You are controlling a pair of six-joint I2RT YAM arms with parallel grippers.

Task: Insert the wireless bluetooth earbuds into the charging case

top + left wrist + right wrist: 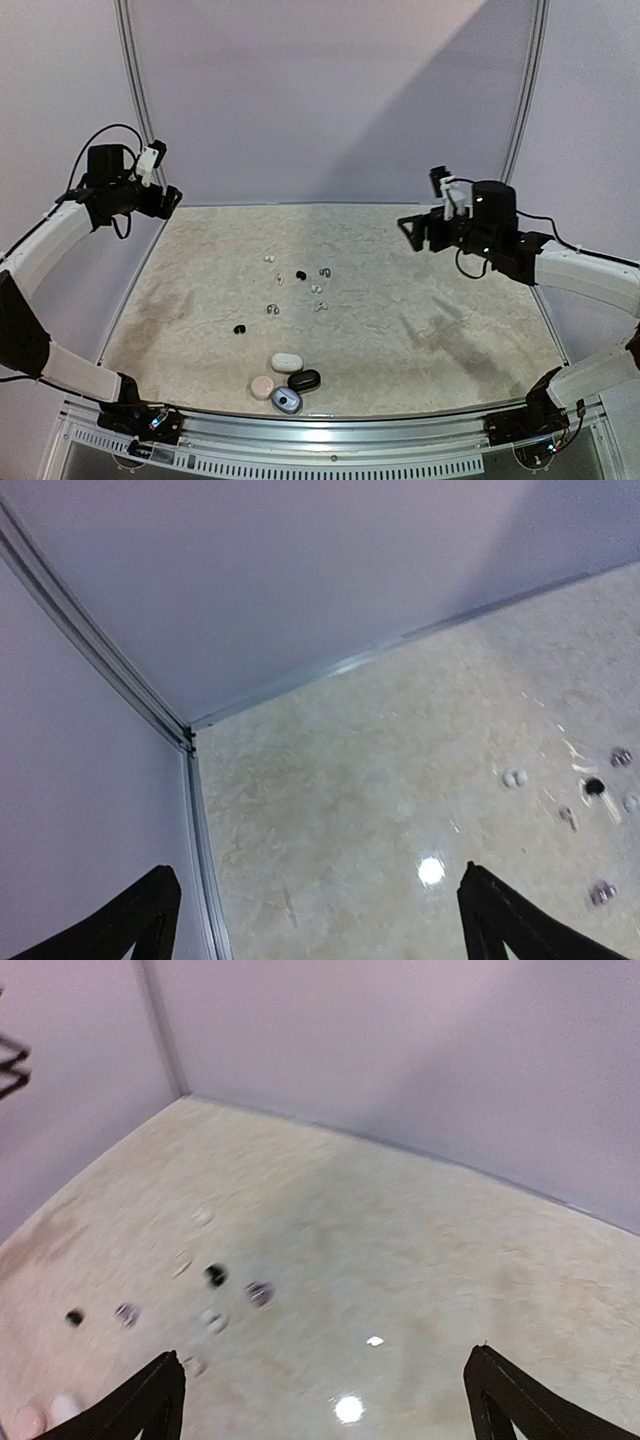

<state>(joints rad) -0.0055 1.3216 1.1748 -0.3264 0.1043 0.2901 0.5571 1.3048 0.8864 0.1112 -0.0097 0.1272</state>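
Left gripper hangs high over the far left corner, fingers spread wide and empty. The earbuds lie scattered mid-way across the table, left of centre: white, black and grey. Four cases huddle just nearer, by the near edge. Each bud looks light, hard, rounded and slick, likely to roll or squirt from a pinch. Grip gently across its fattest part, fingertips low. Right gripper hovers far right, also wide and empty.

I find open passage over the right half of the table; earbuds scattered centre frame, cases clustered lower centre, obstruct
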